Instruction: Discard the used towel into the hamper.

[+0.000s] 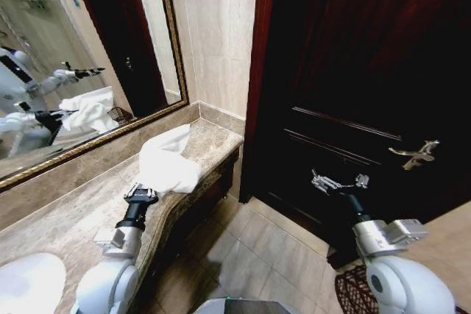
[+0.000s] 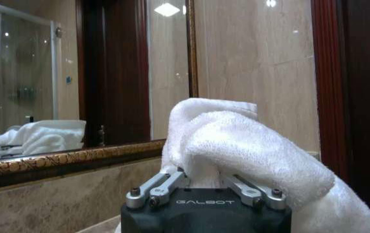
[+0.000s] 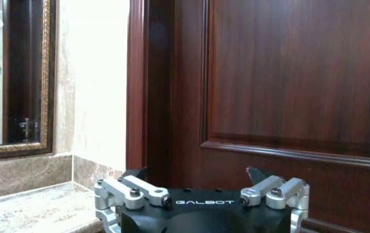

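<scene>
The left pincer (image 1: 141, 193) lies low over the marble bench (image 1: 66, 211), its fingers (image 2: 165, 182) closed into the near edge of the white towel (image 1: 168, 161). In the left wrist view the terry cloth rises in a thick fold straight out of the jaws, so the pincer is pinching the towel (image 2: 237, 145). The towel is crumpled in a heap on the bench near its far corner, partly draped toward the front edge, just in front of the gold-framed mirror (image 1: 88, 64) that runs along the wall above the bench. The mirror shows a reflection of the towel and of the robot.

The right pincer (image 1: 338, 182) is held out in the air in front of the dark wooden door (image 1: 353, 71), well apart from the bench, with its fingers (image 3: 128, 187) spread and nothing between them. A metal lever handle (image 1: 416, 154) sits on the door, to the right of that pincer.

The hamper (image 1: 357, 292) stands on the tiled floor (image 1: 257, 248) at the lower right, beside the right arm's shoulder; only part of its dark openwork weave shows, and its inside cannot be made out. It is well apart from the towel, across the floor from the bench.
</scene>
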`<state>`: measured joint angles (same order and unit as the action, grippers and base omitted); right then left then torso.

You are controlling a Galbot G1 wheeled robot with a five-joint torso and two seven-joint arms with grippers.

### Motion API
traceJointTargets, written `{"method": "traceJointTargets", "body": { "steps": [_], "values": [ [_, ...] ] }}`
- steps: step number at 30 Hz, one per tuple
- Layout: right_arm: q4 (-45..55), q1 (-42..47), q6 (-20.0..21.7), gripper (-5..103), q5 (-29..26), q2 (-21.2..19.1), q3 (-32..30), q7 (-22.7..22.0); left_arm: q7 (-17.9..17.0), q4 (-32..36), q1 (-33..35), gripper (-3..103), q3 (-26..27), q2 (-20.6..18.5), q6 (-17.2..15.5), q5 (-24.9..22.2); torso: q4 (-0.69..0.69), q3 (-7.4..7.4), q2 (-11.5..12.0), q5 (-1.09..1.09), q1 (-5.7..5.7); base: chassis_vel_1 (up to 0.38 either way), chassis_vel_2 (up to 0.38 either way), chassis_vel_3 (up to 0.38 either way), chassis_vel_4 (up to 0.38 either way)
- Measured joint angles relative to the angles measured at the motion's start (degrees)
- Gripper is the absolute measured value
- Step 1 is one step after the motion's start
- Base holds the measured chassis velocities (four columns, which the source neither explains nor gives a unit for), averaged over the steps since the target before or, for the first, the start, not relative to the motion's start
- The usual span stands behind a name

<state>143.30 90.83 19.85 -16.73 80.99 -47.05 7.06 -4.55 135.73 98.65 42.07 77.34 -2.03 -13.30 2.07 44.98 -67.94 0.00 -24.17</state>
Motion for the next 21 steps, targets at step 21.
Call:
{"method": "traceJointTargets", "body": {
  "steps": [21],
  "values": [
    [-0.1, 1.2, 0.4, 100, 0.3, -0.4, -0.8, -1.2, -0.3, 0.3, -0.2, 12, 0.7, -0.5, -0.3, -1.7, 0.01, 0.0, 0.0, 0.0, 0.01, 0.045, -0.043, -0.043, 0.043]
  ]
}}
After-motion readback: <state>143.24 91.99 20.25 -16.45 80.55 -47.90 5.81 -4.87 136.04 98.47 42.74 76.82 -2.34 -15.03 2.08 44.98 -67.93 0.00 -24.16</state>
